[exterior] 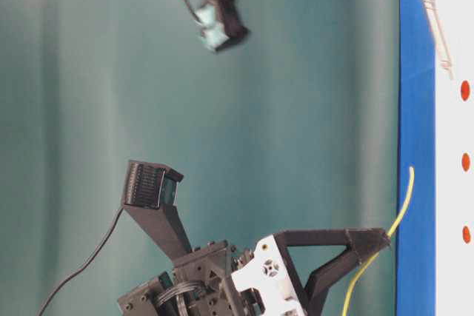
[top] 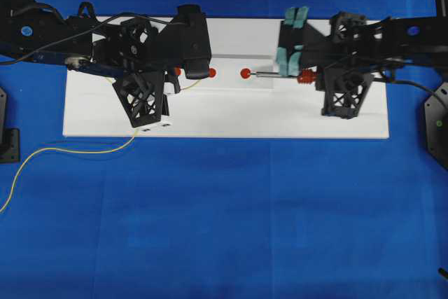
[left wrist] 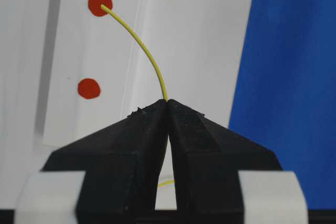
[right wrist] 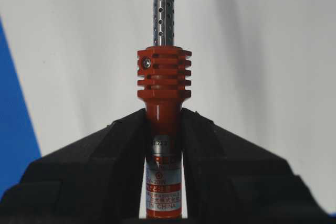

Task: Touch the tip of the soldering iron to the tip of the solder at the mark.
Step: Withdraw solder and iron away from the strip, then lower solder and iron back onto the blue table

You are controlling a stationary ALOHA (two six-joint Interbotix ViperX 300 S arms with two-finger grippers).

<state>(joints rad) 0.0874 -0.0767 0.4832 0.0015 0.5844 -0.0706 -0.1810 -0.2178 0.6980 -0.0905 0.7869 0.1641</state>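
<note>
Solder (left wrist: 140, 43) is sitting pinched in the left gripper (left wrist: 168, 103), jaws pressed together on the wire. A short free length is arching out of the jaws over the white board (top: 231, 120). In the left wrist view its tip is lying at the edge of one red dot (left wrist: 100, 4); whether it is touching the board there I cannot tell. A second red dot (left wrist: 88, 88) is sitting just beside the wire's curve, nearer the gripper. The rest of the wire is trailing off the board's near edge and looping across the blue cloth (top: 231, 229).

Soldering iron (right wrist: 164, 85) is sitting clamped in the right gripper (right wrist: 164, 121), jaws closed on the red handle below the finned collar. Its perforated metal shaft is pointing away from the gripper over the board. Overhead, the shaft is lying level above the board's right half, pointing at the rightmost red dot (top: 245, 73). Tip is looking close to that dot; contact I cannot tell.

Iron tip and solder tip are sitting well apart over the board, each near a different red dot.
</note>
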